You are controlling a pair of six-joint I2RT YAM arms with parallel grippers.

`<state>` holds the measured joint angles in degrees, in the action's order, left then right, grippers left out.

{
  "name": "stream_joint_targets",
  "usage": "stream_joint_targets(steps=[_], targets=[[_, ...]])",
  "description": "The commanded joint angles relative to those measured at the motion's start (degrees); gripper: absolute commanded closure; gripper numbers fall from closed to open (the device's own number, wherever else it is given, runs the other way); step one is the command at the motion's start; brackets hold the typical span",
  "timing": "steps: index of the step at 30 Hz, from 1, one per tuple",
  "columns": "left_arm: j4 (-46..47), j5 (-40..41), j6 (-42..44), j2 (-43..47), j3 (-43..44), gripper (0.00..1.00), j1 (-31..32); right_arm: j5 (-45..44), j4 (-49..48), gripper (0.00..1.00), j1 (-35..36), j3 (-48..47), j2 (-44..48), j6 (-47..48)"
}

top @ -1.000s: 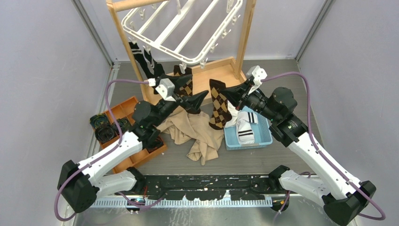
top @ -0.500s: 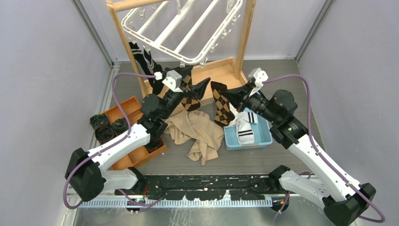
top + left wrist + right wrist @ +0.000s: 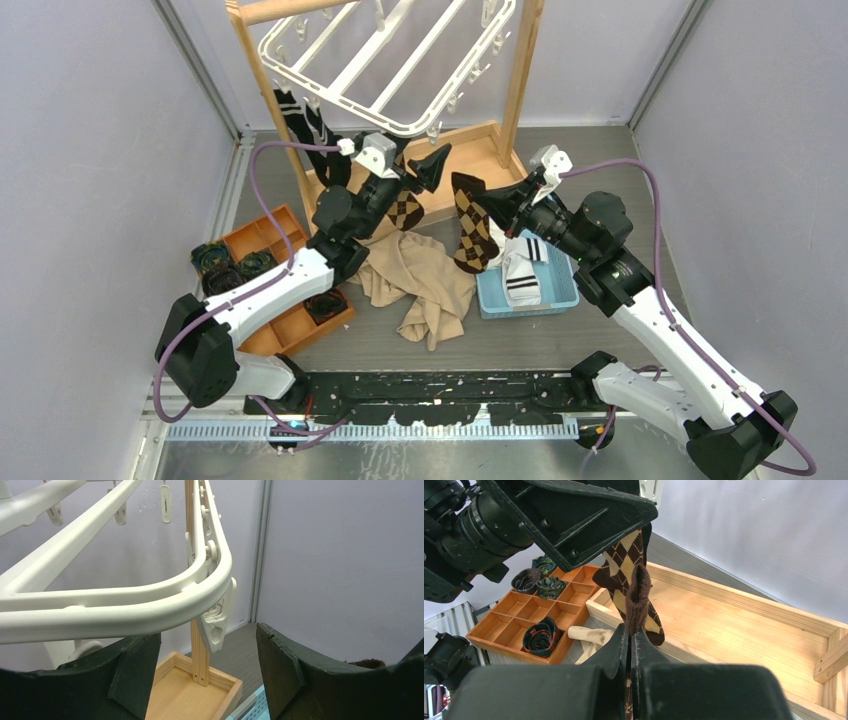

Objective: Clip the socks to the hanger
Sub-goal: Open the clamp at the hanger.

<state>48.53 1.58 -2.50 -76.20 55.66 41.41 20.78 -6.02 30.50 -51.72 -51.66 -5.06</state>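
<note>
A brown argyle sock (image 3: 470,225) is pinched by its dark cuff in the right end effector (image 3: 490,200), whose fingers are pressed shut on the fabric. The sock hangs down from them above the left end of a blue basket (image 3: 560,297). In the right wrist view the same sock (image 3: 638,595) is seen edge-on, rising out of the closed fingers (image 3: 616,650).

The white hanger (image 3: 385,70) is hung tilted in a light wooden stand (image 3: 520,90) at the far side of the tabletop (image 3: 600,140). A black striped sock (image 3: 305,135) is suspended from its near left corner. A second argyle sock (image 3: 405,208) is seen below its near rim, its top hidden behind the left arm.

The left end effector (image 3: 415,168) is raised just under the rounded near corner of the hanger, with its fingers spread fairly wide and nothing gripped. In the left wrist view a white clip (image 3: 216,622) is seen hanging from the hanger rim (image 3: 125,600) above the gap between the two dark fingers (image 3: 132,675).

A white sock with black bands (image 3: 522,272) is laid in the blue basket. A crumpled beige cloth (image 3: 420,285) is spread on the tabletop between the arms, and an orange tray (image 3: 272,232) of rolled socks is set to the left.
</note>
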Motion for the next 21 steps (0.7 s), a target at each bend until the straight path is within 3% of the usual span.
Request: stream_joint_targets(steps=[1, 14, 21], targets=[[5.5, 1.9, 1.2, -0.9, 3.7, 0.3, 0.5, 0.5, -3.7, 0.99, -0.4, -0.2, 1.6, -0.9], [7.4, 3.5, 1.2, -3.2, 6.0, 0.41, 1.1, 0.9, -4.0, 0.99, -0.9, 0.1, 1.7, -1.4], [9.7, 4.9, -0.5, -3.1, 5.3, 0.41, 1.4, 1.1, -4.3, 0.99, -1.0, 0.2, 1.4, -1.8]])
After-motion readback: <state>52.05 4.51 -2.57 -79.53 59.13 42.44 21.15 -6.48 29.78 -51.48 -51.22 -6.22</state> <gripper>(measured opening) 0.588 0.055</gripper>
